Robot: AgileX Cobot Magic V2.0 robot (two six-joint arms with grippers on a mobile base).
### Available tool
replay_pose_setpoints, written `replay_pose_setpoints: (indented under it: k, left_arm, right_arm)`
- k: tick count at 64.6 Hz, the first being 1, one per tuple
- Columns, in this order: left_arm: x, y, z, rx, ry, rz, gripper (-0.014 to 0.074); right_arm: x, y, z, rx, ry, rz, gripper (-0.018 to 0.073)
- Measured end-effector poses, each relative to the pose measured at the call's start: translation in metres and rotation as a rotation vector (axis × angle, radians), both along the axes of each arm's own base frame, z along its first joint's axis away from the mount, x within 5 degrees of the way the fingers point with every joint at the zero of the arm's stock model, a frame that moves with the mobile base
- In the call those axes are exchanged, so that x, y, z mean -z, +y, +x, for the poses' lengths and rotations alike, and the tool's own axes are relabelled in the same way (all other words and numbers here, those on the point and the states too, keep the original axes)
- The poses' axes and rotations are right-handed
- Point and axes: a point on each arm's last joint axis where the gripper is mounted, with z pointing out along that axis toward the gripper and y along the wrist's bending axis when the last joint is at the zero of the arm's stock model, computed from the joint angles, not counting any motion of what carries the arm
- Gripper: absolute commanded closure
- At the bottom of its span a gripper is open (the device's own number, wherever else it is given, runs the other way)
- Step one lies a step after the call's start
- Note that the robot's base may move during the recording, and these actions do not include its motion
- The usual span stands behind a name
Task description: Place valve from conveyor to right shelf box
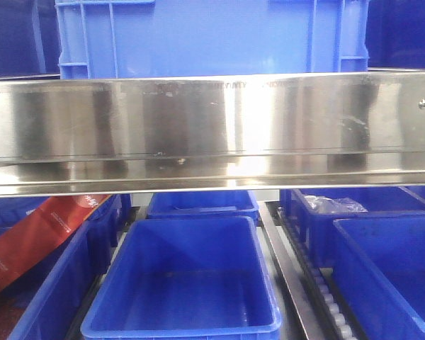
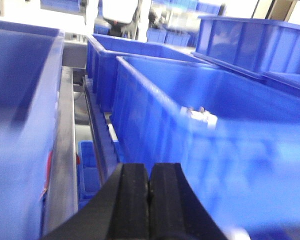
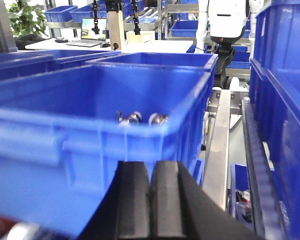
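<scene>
The conveyor is out of view. My right gripper is shut with nothing between its black fingers, just in front of the near wall of a blue shelf box. Inside that box, by the near rim, lie a few small shiny metal parts that look like valves. My left gripper is also shut and empty, low beside the wall of another blue box, which holds a small pale metal piece. Neither gripper shows in the front view.
A wide stainless shelf rail crosses the front view, with a blue crate above it. Below it stand open blue bins: centre, right, one with a plastic bag. A red package leans at left. Roller tracks run between bins.
</scene>
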Motion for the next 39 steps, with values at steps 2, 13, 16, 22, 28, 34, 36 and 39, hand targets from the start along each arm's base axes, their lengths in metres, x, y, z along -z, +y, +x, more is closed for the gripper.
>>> replay_pose_setpoints:
  k: [2,13,16,22,28,34,36,39]
  left_arm:
    - [0.005,0.002,-0.006,0.000,-0.008,-0.003,0.0708]
    - [0.036,0.011,-0.033,0.000,-0.049,-0.017,0.0708]
    - [0.039,0.013,-0.038,0.000,-0.068,-0.023,0.0708]
    - [0.043,0.016,-0.046,0.000,-0.101,-0.034,0.0708]
    - [0.041,0.018,-0.053,-0.001,-0.144,-0.047,0.0708]
    - [0.039,0.019,-0.057,-0.002,-0.165,-0.054,0.0708]
    - [0.039,0.020,-0.057,-0.002,-0.169,-0.055,0.0708]
    - [0.039,0.020,-0.058,-0.002,-0.171,-0.056,0.0708]
  right_arm:
    - [0.007,-0.002,-0.005,0.000,0.006,-0.002,0.0725]
    - [0.031,-0.011,-0.028,-0.001,0.003,-0.001,0.0725]
    - [0.035,-0.012,-0.032,-0.001,0.002,-0.001,0.0725]
    - [0.034,-0.015,-0.037,-0.001,-0.017,0.007,0.0725]
    - [0.033,-0.015,-0.039,0.000,-0.032,0.013,0.0725]
    - [0.033,-0.015,-0.039,0.000,-0.034,0.013,0.0725]
    - [0.033,-0.015,-0.039,0.000,-0.034,0.013,0.0725]
    - [0.033,-0.015,-0.039,0.000,-0.034,0.013,0.0725]
